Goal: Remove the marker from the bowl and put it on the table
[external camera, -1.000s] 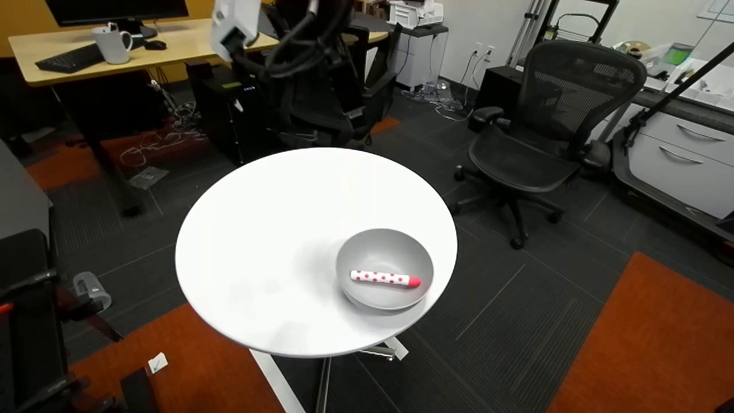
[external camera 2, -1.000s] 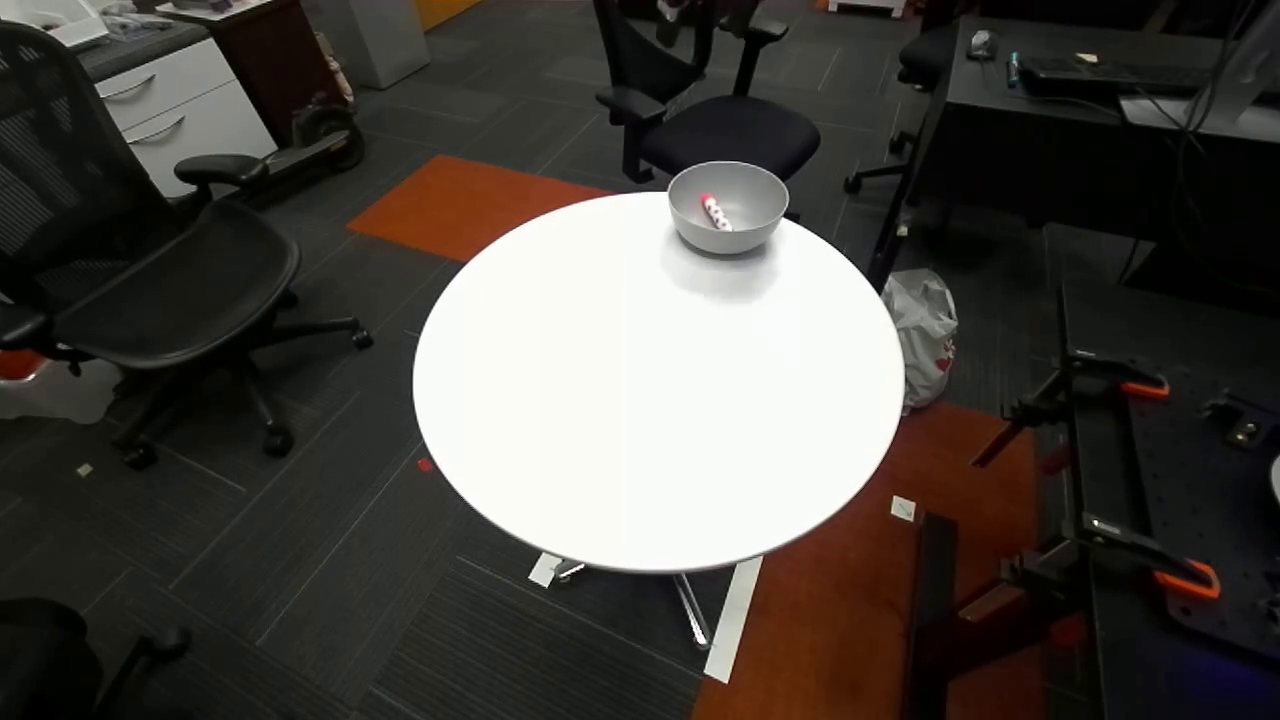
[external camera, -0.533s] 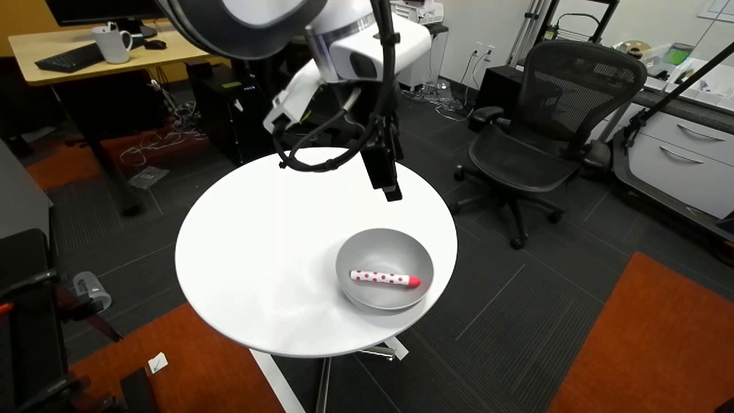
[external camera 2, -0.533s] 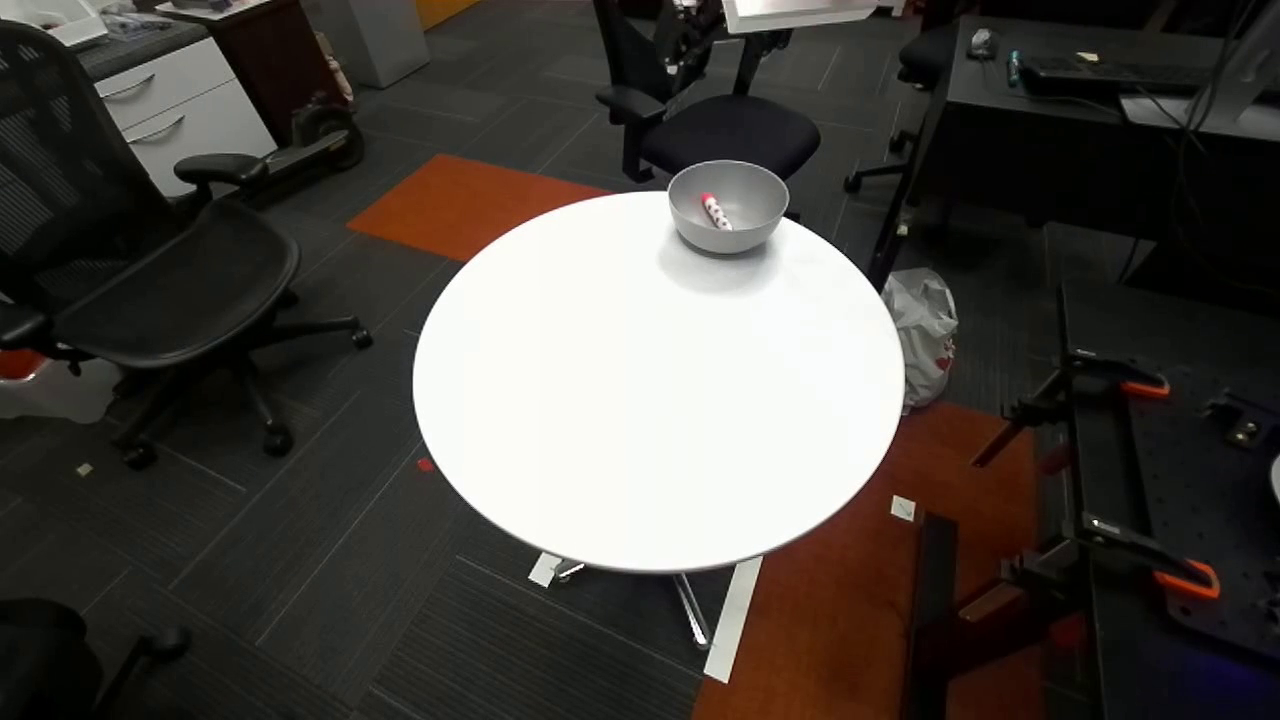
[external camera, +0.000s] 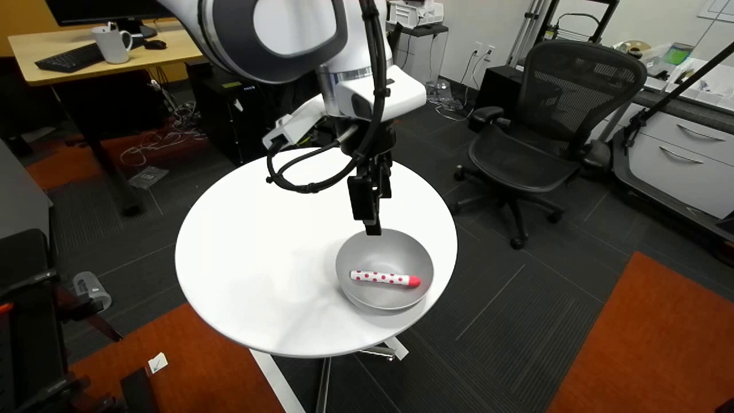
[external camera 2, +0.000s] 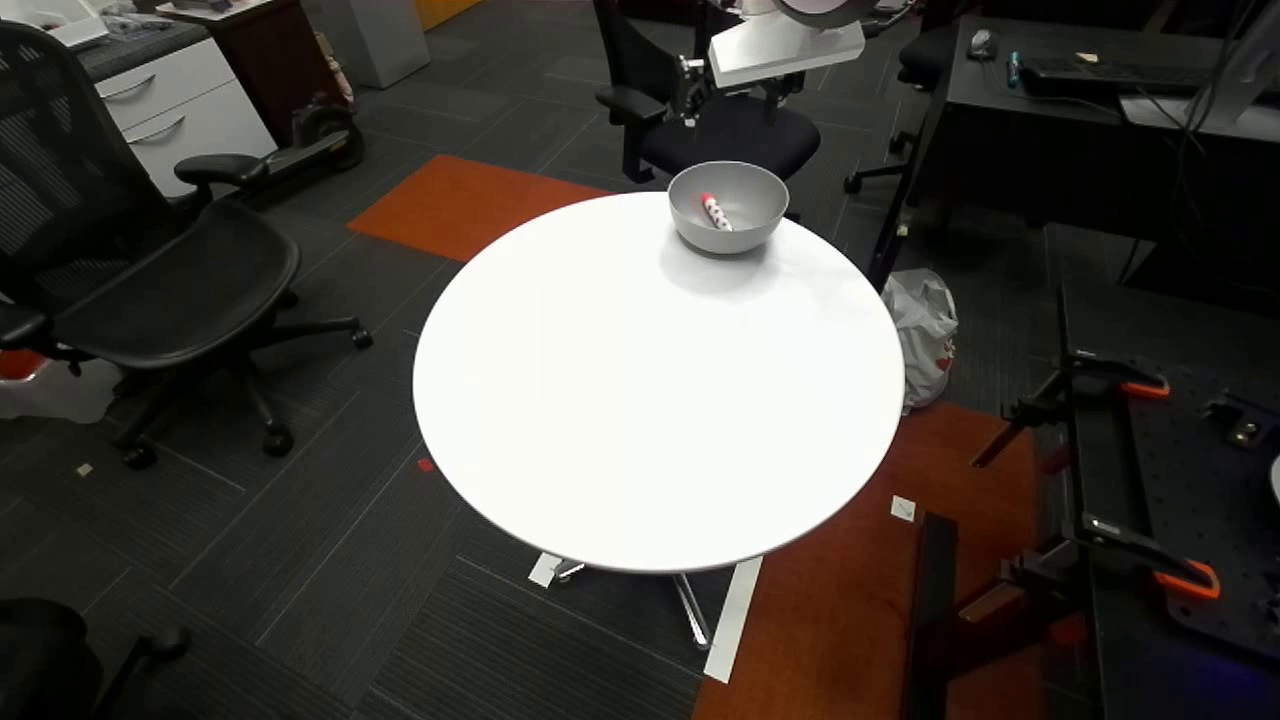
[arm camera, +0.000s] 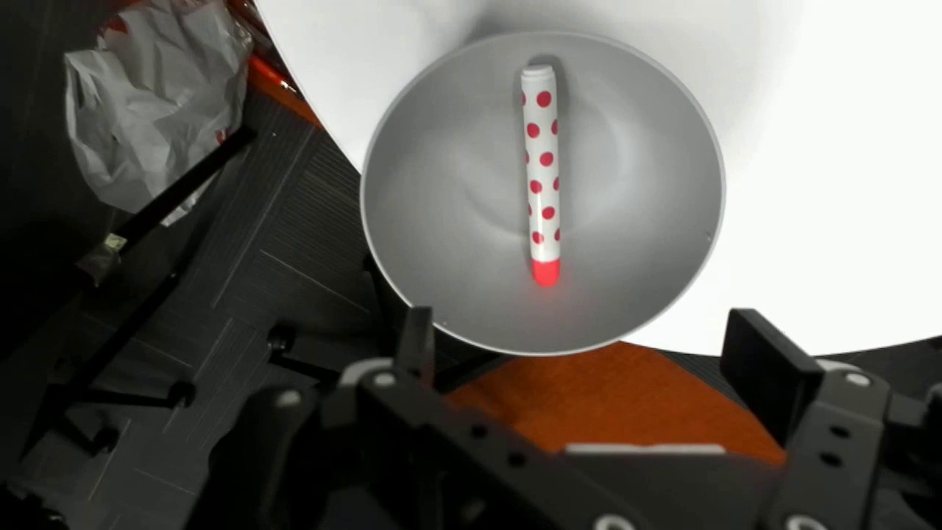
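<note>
The gripper (arm camera: 591, 353) stands wide, its two fingers (arm camera: 773, 368) well apart at left and right of the wrist view; in an exterior view it hangs tips down above the level of a round white desk (external camera: 258, 252), one fingertip overlapping, to the eye, the far rim of a grey bowl (external camera: 384, 252); in an exterior view it shows against a black chair (external camera 2: 745, 140), with a gap between it and the bowl; the white arm (external camera: 298, 28) comes in from the left, a black cable (external camera: 312, 187) looping at its left side.

The marker (arm camera: 543, 173) lies on its side inside the bowl, apart from the fingers; it is white with red dots and a red end, and in the wrist view that red end is the one nearer the gripper; the bowl stands upright on the desk, close to the edge.

Farther out, a crumpled plastic bag (external camera 2: 920, 335) sits on the floor to the right of the desk; a cup (external camera: 92, 291) lies on the floor to the left; far left, a wooden table (external camera: 178, 46) carries a white mug (external camera: 113, 46) and a black keyboard (external camera: 66, 59); a mesh chair (external camera: 579, 86) stands to the right, apart from the desk.
</note>
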